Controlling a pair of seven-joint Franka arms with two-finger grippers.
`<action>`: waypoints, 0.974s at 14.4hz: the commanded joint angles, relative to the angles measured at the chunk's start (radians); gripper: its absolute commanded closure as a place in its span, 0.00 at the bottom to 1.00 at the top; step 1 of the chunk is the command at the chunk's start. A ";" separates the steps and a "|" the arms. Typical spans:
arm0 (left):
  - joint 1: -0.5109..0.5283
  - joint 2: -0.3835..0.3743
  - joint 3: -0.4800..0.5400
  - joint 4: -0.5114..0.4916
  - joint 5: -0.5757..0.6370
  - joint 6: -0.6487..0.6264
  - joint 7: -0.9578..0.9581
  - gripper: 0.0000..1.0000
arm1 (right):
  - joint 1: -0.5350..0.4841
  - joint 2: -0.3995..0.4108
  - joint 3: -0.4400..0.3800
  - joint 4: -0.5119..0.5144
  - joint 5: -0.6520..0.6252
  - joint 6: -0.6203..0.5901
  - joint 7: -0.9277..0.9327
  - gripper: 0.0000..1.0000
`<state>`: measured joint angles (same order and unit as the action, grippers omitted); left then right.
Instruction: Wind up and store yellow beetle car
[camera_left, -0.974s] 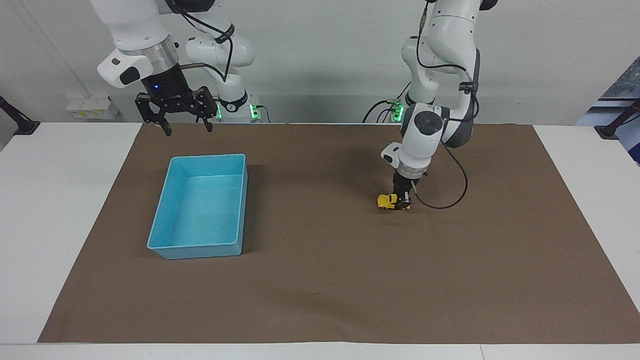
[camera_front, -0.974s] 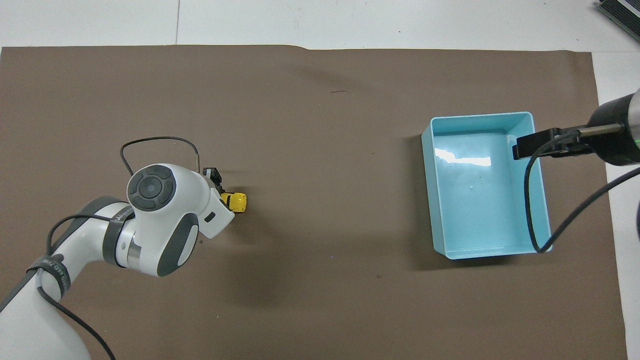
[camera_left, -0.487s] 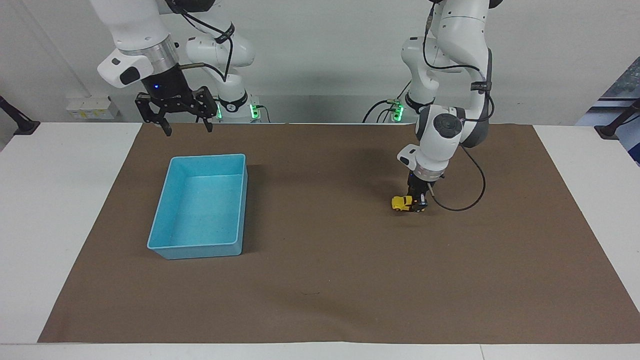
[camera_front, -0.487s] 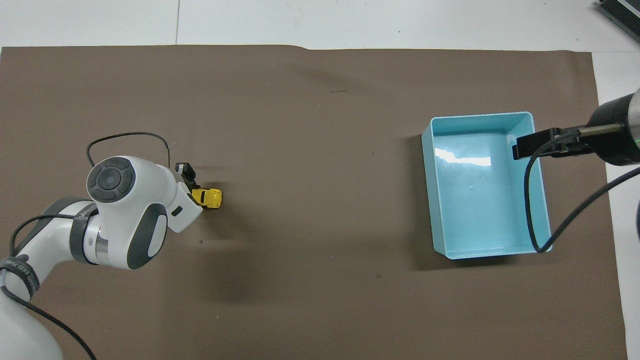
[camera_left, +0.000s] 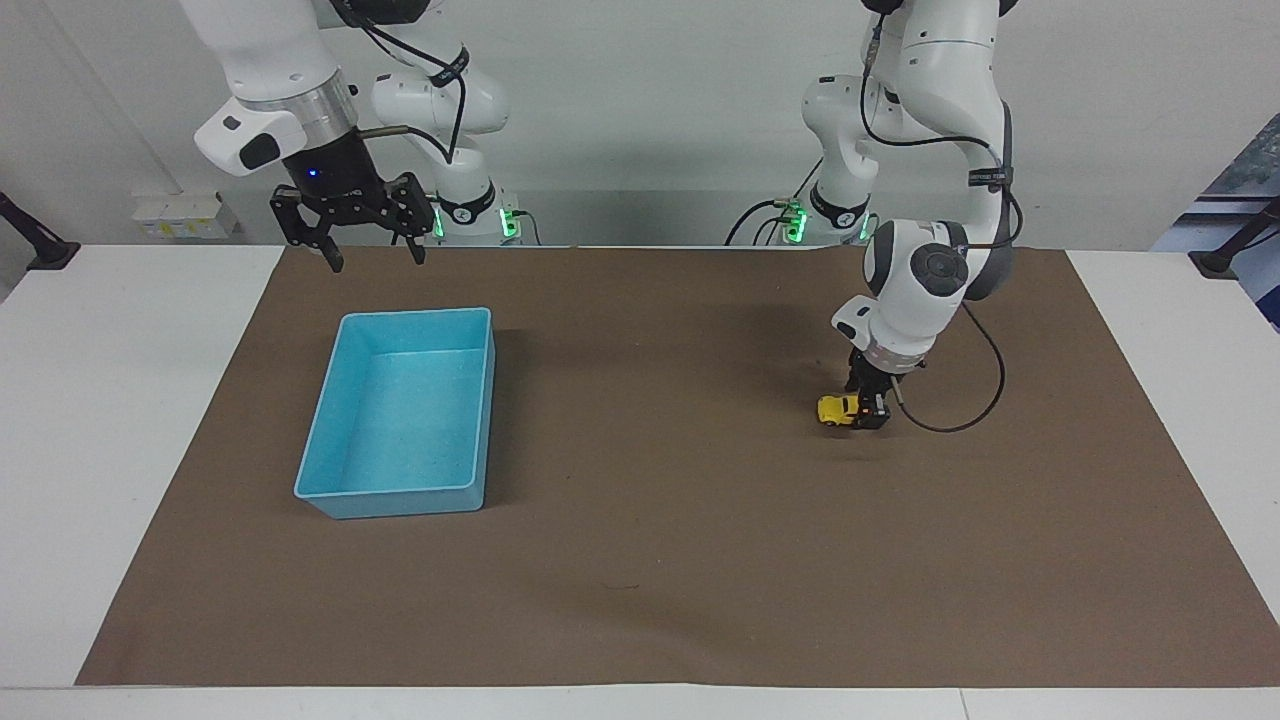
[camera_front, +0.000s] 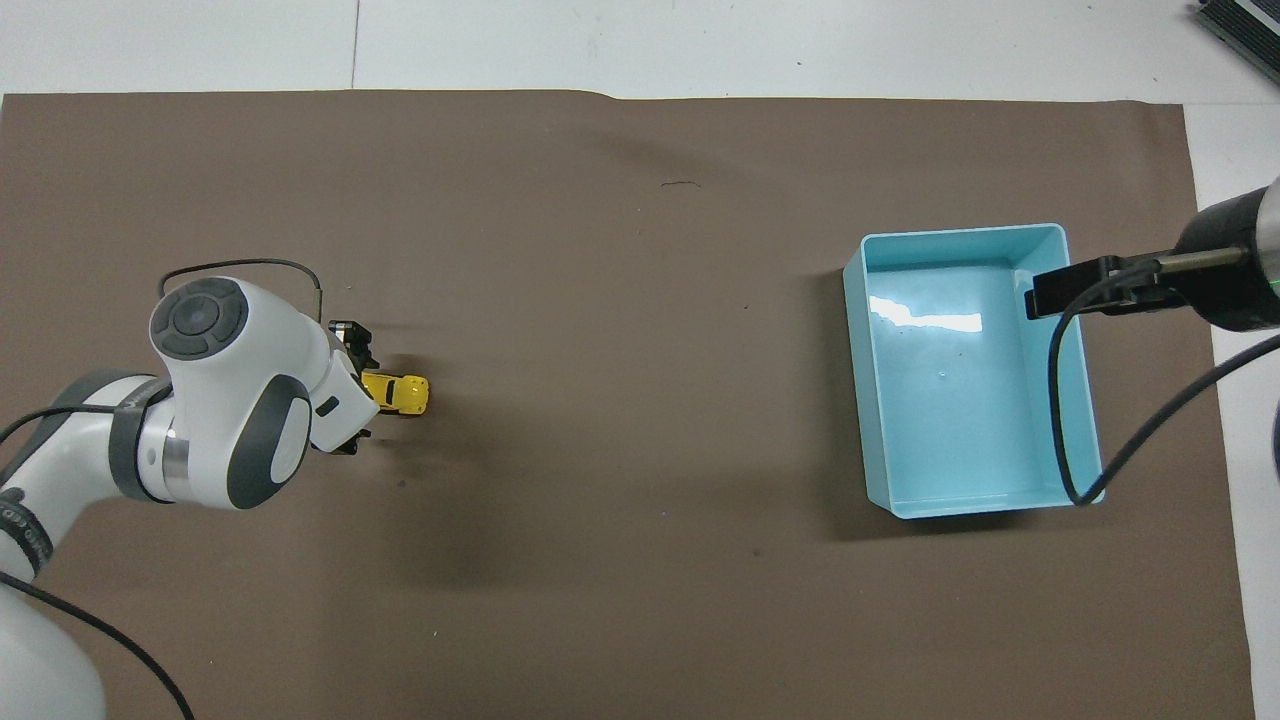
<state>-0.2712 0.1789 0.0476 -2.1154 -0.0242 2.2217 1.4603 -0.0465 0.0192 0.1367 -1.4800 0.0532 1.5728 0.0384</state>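
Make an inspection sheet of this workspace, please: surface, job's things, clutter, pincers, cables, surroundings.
Surface: brown mat on a white table, lying flat.
Job's things: yellow beetle car stands on its wheels on the mat, toward the left arm's end. The light blue bin is empty, toward the right arm's end.
Clutter: nothing seen.
Pincers: left pincer is down at the car's rear, at mat level. The right pincer is open and raised above the table beside the bin; that arm waits.
Cables: a black cable loops from the left wrist, clear of the car. Another black cable hangs from the right arm above the bin.
Surroundings: plain white wall.
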 joint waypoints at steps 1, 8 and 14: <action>0.021 -0.024 -0.003 0.106 0.017 -0.096 -0.053 0.00 | -0.010 -0.015 0.001 -0.006 0.024 -0.008 0.012 0.00; 0.087 -0.091 0.011 0.198 0.018 -0.106 -0.435 0.00 | -0.010 -0.015 0.001 -0.006 0.024 -0.008 0.012 0.00; 0.138 -0.096 0.021 0.282 0.021 -0.238 -0.828 0.00 | -0.010 -0.015 0.000 -0.006 0.024 -0.008 0.012 0.00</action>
<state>-0.1471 0.0884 0.0790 -1.8546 -0.0215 2.0219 0.7730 -0.0465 0.0192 0.1367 -1.4800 0.0532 1.5728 0.0384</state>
